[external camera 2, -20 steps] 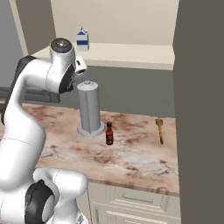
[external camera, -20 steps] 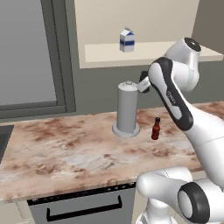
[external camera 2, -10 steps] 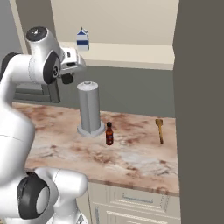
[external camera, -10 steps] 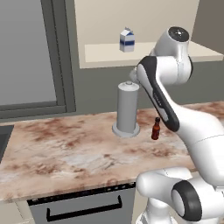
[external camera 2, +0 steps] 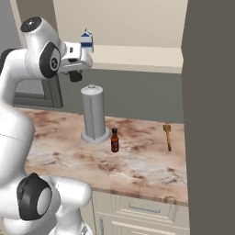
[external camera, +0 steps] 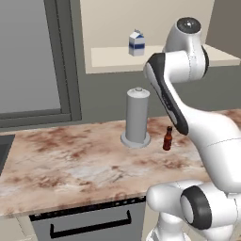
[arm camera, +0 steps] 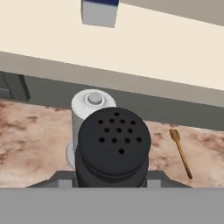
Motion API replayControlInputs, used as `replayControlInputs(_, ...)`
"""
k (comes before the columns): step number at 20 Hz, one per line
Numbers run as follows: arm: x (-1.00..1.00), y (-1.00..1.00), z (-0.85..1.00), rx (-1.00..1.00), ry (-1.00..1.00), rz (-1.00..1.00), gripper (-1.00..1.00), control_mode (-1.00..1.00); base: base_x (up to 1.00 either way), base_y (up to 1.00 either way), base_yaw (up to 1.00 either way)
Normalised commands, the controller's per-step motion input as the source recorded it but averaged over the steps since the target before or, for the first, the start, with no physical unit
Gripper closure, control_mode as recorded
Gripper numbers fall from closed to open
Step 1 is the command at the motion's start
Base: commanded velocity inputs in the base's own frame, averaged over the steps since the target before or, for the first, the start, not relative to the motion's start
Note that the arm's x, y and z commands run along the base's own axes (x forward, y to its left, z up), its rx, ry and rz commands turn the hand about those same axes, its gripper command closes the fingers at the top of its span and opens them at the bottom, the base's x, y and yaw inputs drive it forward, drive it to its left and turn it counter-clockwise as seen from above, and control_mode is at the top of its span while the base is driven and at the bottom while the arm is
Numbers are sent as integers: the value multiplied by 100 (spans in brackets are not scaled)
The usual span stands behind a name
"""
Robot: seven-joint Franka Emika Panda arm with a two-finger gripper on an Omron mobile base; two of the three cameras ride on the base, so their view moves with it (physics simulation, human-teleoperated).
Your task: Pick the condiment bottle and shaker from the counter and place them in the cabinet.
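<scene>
Dark red-brown glass by the look of it, the slim condiment bottle (external camera: 167, 138) with its black cap stands upright on the marbled reddish-brown and cream counter (external camera: 70, 160) just beside the tall grey cylinder (external camera: 137, 117) in the left base view; you would judge it light, rigid, top-heavy and easy to tip, so take it around the body below the neck. From the right base view, your gripper (external camera 2: 75, 73) hangs high beside the beige open-front cabinet (external camera 2: 137, 55) near the blue-and-white milk carton (external camera 2: 86, 40). Looking along the hand, your jaws are clamped on the squat black shaker (arm camera: 113, 146) low on its rounded body, its perforated top facing you; it seems hard, smooth and light, so hold it level.
</scene>
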Motion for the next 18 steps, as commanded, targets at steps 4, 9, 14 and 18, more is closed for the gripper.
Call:
replayControlInputs(4, 1, -41, 21, 4, 0, -5, 100, -100, 0, 0, 0)
replayControlInputs(9, 10, -27, 28, 3, -3, -3, 100, -100, 0, 0, 0)
replayControlInputs(14, 19, -23, 23, 2, -3, -1, 100, -100, 0, 0, 0)
replayControlInputs(18, 29, -13, 4, 1, -1, -1, 100, -100, 0, 0, 0)
